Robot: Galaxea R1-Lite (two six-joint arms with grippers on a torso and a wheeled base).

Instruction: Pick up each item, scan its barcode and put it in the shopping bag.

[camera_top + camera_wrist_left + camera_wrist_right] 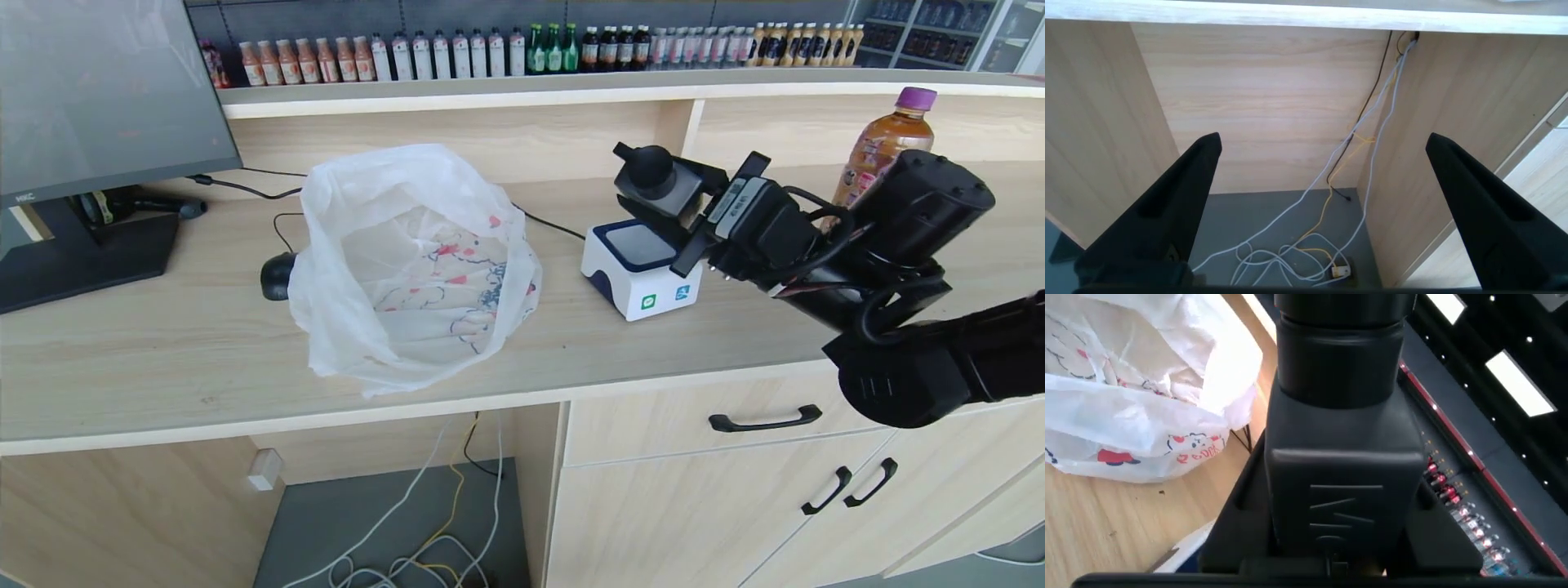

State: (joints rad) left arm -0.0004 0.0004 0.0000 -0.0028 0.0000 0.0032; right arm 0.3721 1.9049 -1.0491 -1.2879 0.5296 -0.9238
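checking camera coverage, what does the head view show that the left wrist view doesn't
Head view adds: the shopping bag on the counter, the scanner, the right end effector holding a grey item by it, and a purple-capped bottle. Left wrist view adds: the left end effector, open, below the countertop. Both: the cables trailing down under the counter.

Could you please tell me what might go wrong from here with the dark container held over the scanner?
1. The right gripper holds the dark container close above the scanner; dipping lower could knock the scanner.
2. The tea bottle stands just behind that arm; a swing may topple it.
3. The shopping bag is limp and unsupported; the container might catch its rim.
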